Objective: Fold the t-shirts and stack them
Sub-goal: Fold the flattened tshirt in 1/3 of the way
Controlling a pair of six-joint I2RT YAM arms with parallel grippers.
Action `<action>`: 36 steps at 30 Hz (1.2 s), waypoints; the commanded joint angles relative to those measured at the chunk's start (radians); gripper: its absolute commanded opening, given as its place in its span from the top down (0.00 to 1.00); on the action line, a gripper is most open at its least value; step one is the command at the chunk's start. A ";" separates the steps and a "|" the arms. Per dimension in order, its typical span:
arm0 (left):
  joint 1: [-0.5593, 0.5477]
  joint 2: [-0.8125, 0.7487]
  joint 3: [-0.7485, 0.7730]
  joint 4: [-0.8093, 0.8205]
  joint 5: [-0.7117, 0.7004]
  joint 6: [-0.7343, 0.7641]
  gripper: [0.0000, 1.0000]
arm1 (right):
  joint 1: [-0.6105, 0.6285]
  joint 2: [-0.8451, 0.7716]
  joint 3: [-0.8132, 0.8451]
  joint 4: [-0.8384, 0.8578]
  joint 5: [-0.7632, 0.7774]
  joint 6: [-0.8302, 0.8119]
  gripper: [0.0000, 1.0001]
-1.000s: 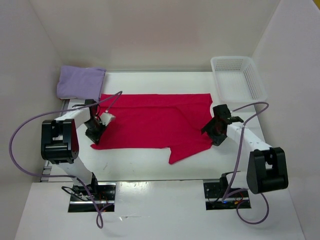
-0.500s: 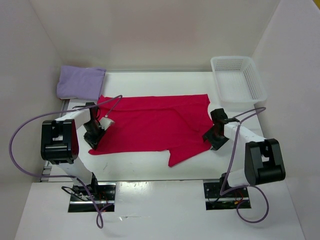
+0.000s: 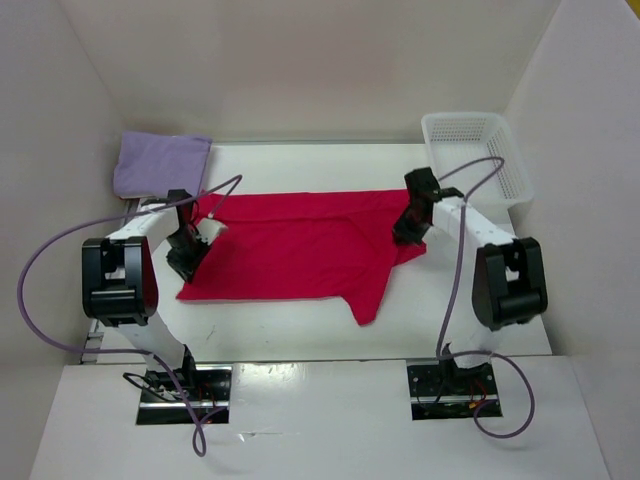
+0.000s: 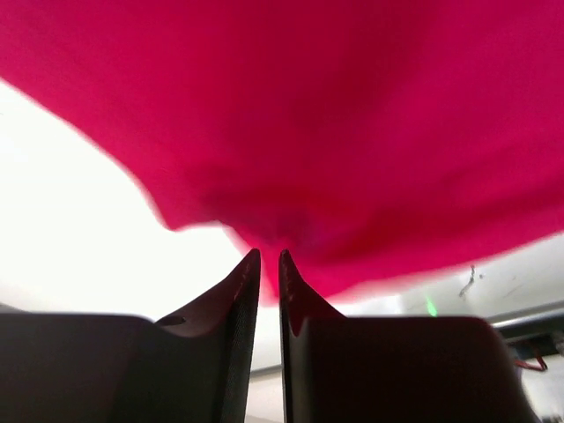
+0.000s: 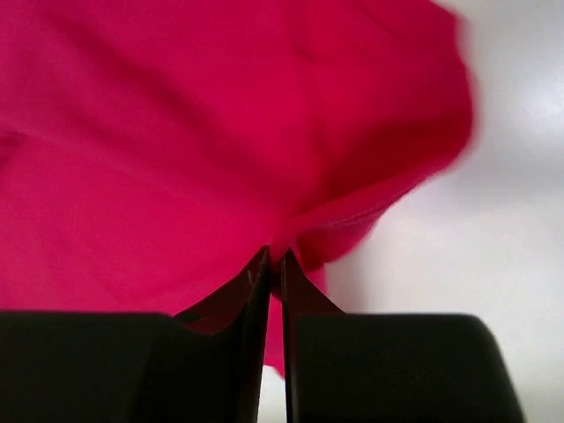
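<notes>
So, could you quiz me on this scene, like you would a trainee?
1. The left gripper and right gripper each pinch: A a sock, B the red t-shirt, C a towel.
2. True or false: the white basket holds a folded shirt.
3. Fill in: the folded lavender t-shirt sits far back on the ___ side.
Key: 1 B. 2 false; it looks empty. 3 left.

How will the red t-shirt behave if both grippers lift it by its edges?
Probably floppy: the red t-shirt puckers where the left gripper and right gripper pinch it. Likely to sag in the middle, being far wider than either grip.
</notes>
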 commanded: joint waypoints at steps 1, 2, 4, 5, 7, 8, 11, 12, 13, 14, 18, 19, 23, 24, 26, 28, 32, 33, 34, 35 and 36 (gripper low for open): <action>0.003 0.024 0.069 -0.009 0.032 -0.002 0.79 | 0.021 0.170 0.147 -0.005 -0.077 -0.103 0.85; 0.003 0.033 0.083 -0.009 0.032 -0.002 0.79 | 0.030 0.210 0.178 0.008 -0.097 -0.113 0.74; 0.003 0.043 0.083 -0.009 0.032 -0.002 0.79 | 0.050 0.313 0.273 0.017 -0.166 -0.139 0.59; 0.003 0.043 0.083 -0.009 0.032 -0.002 0.79 | 0.061 0.336 0.305 0.017 -0.186 -0.148 0.54; 0.003 0.043 0.083 -0.009 0.022 -0.002 0.79 | 0.094 0.349 0.376 0.029 -0.231 -0.177 0.50; 0.003 0.034 0.083 -0.009 0.022 0.007 0.79 | 0.107 0.320 0.387 0.052 -0.240 -0.192 0.47; 0.003 0.024 0.070 -0.009 0.022 0.007 0.79 | 0.165 0.165 0.349 0.063 -0.150 -0.219 0.43; 0.003 0.014 0.070 -0.009 0.022 0.007 0.79 | 0.174 0.111 0.318 0.063 -0.118 -0.205 0.43; 0.003 0.013 0.061 -0.009 0.022 0.007 0.78 | 0.174 0.056 0.281 0.054 -0.064 -0.191 0.43; 0.003 0.013 0.052 -0.009 0.022 0.007 0.78 | 0.174 -0.054 0.200 0.054 -0.041 -0.142 0.42; 0.003 0.004 0.052 0.000 0.022 0.007 0.78 | 0.183 -0.235 -0.012 -0.047 0.004 0.013 0.42; 0.003 0.004 0.052 0.000 0.022 0.007 0.78 | 0.183 -0.253 -0.058 -0.048 -0.014 0.039 0.43; 0.003 -0.006 0.043 0.000 0.022 0.007 0.78 | 0.217 -0.299 -0.265 -0.038 -0.060 0.159 0.43; 0.003 -0.006 0.043 0.000 0.022 0.007 0.78 | 0.228 -0.314 -0.279 -0.028 -0.061 0.188 0.43; 0.003 -0.017 0.043 0.000 0.022 0.007 0.78 | 0.228 -0.314 -0.308 -0.018 -0.061 0.208 0.43; 0.003 -0.026 0.032 0.000 0.022 0.016 0.77 | 0.228 -0.291 -0.342 -0.006 -0.073 0.208 0.43; 0.003 -0.026 0.032 0.000 0.031 0.016 0.77 | 0.249 -0.218 -0.383 0.063 -0.087 0.217 0.43; 0.003 -0.036 0.023 0.000 0.031 0.016 0.77 | 0.258 -0.204 -0.383 0.074 -0.087 0.217 0.47; 0.003 -0.036 0.023 0.000 0.031 0.016 0.77 | 0.259 -0.176 -0.383 0.084 -0.087 0.206 0.55; 0.003 -0.036 0.023 0.000 0.031 0.016 0.77 | 0.272 -0.162 -0.367 0.084 -0.076 0.206 0.77; 0.003 -0.036 0.023 0.000 0.031 0.016 0.77 | 0.307 -0.153 -0.328 0.065 -0.041 0.206 0.89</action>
